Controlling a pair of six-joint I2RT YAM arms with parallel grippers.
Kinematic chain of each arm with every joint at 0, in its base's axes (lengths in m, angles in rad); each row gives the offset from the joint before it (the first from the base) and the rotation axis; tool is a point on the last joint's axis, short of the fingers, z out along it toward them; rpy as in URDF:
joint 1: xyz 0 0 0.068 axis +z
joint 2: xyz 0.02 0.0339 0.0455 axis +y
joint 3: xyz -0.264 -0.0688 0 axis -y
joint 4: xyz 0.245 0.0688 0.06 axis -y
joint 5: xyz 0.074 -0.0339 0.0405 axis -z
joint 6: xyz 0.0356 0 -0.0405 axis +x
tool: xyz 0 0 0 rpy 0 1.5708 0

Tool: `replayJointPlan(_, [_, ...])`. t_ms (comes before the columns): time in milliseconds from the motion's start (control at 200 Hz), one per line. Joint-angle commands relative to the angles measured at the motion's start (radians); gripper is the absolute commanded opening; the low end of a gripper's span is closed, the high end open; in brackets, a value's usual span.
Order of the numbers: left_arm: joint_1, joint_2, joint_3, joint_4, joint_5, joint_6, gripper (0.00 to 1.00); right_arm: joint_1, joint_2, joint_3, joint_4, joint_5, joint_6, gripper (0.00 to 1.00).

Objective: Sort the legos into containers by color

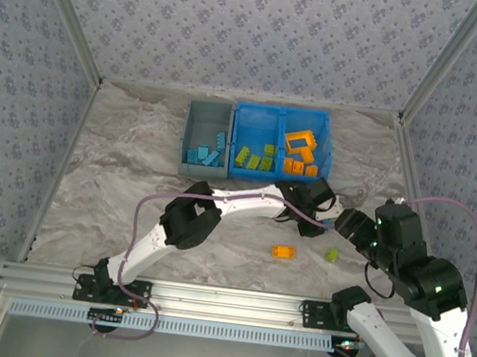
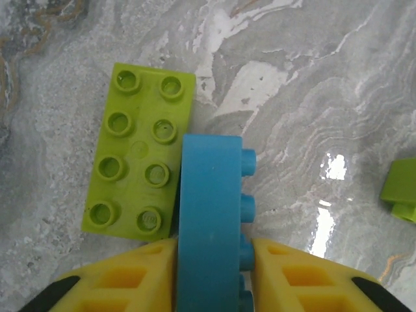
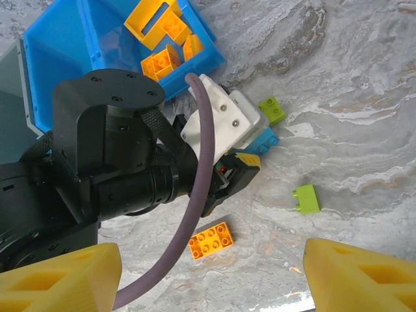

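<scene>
Top view: most looks sorted. At the far edge of the desk [image 1: 116, 181], the grey bin [image 1: 208, 121] holds blue legos [image 1: 205, 153]. The blue bin [image 1: 283, 113] holds green in its left half and orange in its right. An orange brick [image 1: 282, 252] and a green brick [image 1: 332, 254] lie loose toward the near edge. The desk is glossy grey marble print, inside patterned walls [image 1: 256, 33].

Left wrist: the left jaws are clamped on a blue brick [image 2: 211, 214], just beside a big green brick [image 2: 140, 166] lying studs up.

Right wrist: the right jaws gape wide, empty. The big green brick [image 3: 272, 109] lies near the blue bin. Four bricks seem left.
</scene>
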Motion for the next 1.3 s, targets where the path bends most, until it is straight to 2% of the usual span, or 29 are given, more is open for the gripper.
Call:
replayJointPlan(0, [-0.017, 0.005, 0.02, -0.038, -0.028, 0.023, 0.27, -0.004, -0.006, -0.01, 0.018, -0.012, 0.015, 0.76])
replayJointPlan(150, [-0.037, -0.061, -0.047, -0.012, -0.067, 0.047, 0.16, -0.004, -0.005, -0.017, 0.023, -0.008, 0.012, 0.76])
replayJointPlan(310, [-0.045, -0.144, -0.138, 0.019, -0.092, 0.038, 0.1, -0.004, -0.003, -0.017, 0.024, -0.006, 0.007, 0.76])
replayJointPlan(480, [-0.044, -0.223, -0.211, 0.026, -0.113, 0.016, 0.08, -0.005, -0.002, -0.016, 0.028, -0.006, 0.002, 0.76])
replayJointPlan(595, [-0.028, -0.336, -0.323, 0.06, -0.121, -0.039, 0.07, -0.006, 0.0, -0.014, 0.048, -0.017, -0.019, 0.76])
replayJointPlan(755, [0.04, -0.575, -0.514, 0.101, -0.151, -0.148, 0.09, -0.003, 0.013, -0.034, 0.211, -0.163, -0.127, 0.76])
replayJointPlan(879, [0.141, -0.755, -0.621, 0.077, -0.172, -0.217, 0.12, 0.025, 0.057, -0.026, 0.352, -0.273, -0.198, 0.75])
replayJointPlan(964, [0.242, -0.853, -0.678, 0.064, -0.179, -0.257, 0.15, 0.114, 0.12, 0.004, 0.394, -0.244, -0.211, 0.74])
replayJointPlan(1059, [0.376, -0.904, -0.701, 0.032, -0.197, -0.301, 0.16, 0.279, 0.213, 0.026, 0.443, -0.116, -0.247, 0.75])
replayJointPlan(1239, [0.591, -0.844, -0.635, -0.007, -0.182, -0.374, 0.17, 0.533, 0.378, -0.001, 0.652, 0.059, -0.272, 0.75])
replayJointPlan(1294, [0.635, -0.787, -0.59, -0.011, -0.159, -0.391, 0.17, 0.603, 0.421, -0.016, 0.774, 0.139, -0.309, 0.76])
